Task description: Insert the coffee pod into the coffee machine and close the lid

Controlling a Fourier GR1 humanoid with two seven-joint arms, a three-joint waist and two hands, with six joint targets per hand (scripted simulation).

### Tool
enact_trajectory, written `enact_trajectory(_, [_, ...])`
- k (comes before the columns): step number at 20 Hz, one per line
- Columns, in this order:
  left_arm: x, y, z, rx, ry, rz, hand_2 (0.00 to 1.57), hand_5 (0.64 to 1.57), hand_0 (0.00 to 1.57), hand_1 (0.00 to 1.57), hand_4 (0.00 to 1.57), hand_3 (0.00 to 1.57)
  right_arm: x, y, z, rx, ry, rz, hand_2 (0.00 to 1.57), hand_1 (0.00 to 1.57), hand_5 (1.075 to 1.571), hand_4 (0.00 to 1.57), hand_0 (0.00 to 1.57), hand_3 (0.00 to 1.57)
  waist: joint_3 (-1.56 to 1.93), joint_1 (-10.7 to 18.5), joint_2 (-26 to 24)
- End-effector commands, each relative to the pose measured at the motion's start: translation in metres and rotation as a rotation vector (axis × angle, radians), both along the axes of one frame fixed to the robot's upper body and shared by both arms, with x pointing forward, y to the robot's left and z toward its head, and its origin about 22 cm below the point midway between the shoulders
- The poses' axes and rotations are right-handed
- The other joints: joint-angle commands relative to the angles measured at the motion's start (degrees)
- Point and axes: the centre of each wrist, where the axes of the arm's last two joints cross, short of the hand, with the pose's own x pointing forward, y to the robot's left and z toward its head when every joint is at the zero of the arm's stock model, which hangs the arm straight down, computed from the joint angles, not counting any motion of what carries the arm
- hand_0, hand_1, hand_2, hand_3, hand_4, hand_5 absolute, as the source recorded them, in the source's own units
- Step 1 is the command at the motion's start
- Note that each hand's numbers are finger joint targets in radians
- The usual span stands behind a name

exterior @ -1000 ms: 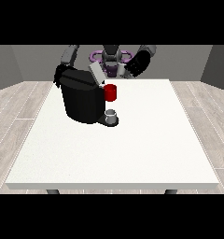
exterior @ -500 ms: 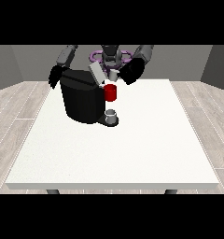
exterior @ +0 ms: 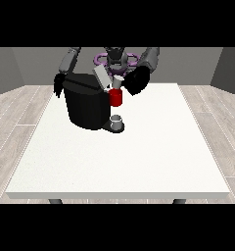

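Note:
The black coffee machine (exterior: 87,105) stands on the far left part of the white table (exterior: 139,162), its grey lid (exterior: 101,77) tilted up and open. Its red front piece (exterior: 116,98) hangs above a small grey cup (exterior: 117,121) on the drip base. The hand at the view's right (exterior: 135,81) is just right of the machine's top and holds a small pale coffee pod (exterior: 118,81) at its fingertips, above the red piece and beside the open lid. The hand at the view's left (exterior: 58,84) hangs against the machine's left upper edge.
A purple ring-shaped object (exterior: 101,59) lies behind the machine near the robot's body. The table stretches wide in front of and to the right of the machine, with its back edge close to both hands.
The hand at the view's right has come down and leftward with the pod toward the machine's open top. The hand at the view's left has sunk lower beside the machine.

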Motion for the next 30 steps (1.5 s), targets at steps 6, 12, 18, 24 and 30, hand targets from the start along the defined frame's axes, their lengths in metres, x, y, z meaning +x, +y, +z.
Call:
enact_trajectory(6, [0.002, 0.012, 0.022, 0.018, -0.069, 0.022, 1.47, 1.571, 1.44, 1.44, 0.63, 1.36, 0.012, 0.000, 0.007, -0.004, -0.045, 0.006, 0.00, 0.00, 1.571, 0.23, 0.00, 0.00, -0.02, -0.8, 4.7])
enact_trajectory(12, [0.004, 0.002, 0.065, 0.076, -0.076, 0.023, 1.50, 1.571, 1.48, 1.48, 0.70, 1.40, 0.030, 0.008, 0.018, -0.009, -0.060, -0.003, 0.00, 0.00, 1.571, 0.26, 0.00, 0.00, 0.00, -0.8, 6.2])
enact_trajectory(18, [0.005, 0.015, 0.039, 0.033, -0.108, 0.049, 1.44, 1.571, 1.39, 1.39, 0.60, 1.37, 0.028, 0.018, 0.019, -0.011, -0.031, 0.026, 0.00, 0.00, 1.571, 0.26, 0.00, 0.00, -0.04, -2.0, 6.8])
enact_trajectory(24, [0.006, 0.015, 0.037, 0.030, -0.117, 0.062, 1.38, 1.571, 1.37, 1.37, 0.55, 1.26, 0.037, 0.022, 0.030, -0.034, -0.028, 0.021, 0.00, 0.00, 1.571, 0.24, 0.00, 0.00, -0.04, -2.4, 6.6])
enact_trajectory(30, [-0.002, -0.013, -0.011, -0.131, -0.090, -0.144, 0.00, 1.571, 0.00, 0.00, 0.00, 0.00, 0.000, -0.059, -0.025, 0.047, 0.057, -0.107, 0.00, 0.00, 1.571, 0.35, 0.00, 0.00, 0.03, 5.6, 2.6])
